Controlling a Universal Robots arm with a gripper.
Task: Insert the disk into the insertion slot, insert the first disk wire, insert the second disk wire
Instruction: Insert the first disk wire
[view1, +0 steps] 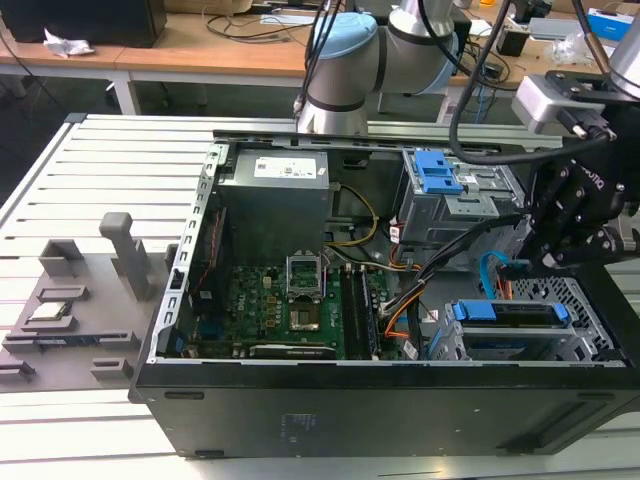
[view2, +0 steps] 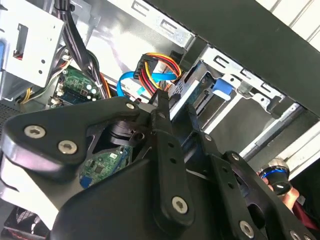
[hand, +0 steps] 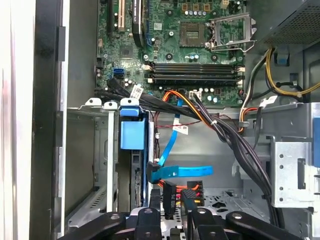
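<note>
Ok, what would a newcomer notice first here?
The open computer case with its green motherboard across the middle of the exterior view. Then the black hand low over the insertion slot at that view's right, where the blue-framed disk sits, with the light-blue first disk wire looping beside it.

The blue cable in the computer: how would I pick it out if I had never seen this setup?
Find the open black computer case, then the low silver drive cage in its corner at the exterior view's right. Just beside that cage a thin cable curves in a loop. It is flat and bright light blue, unlike the orange, red and black wire bundle near it.
</note>
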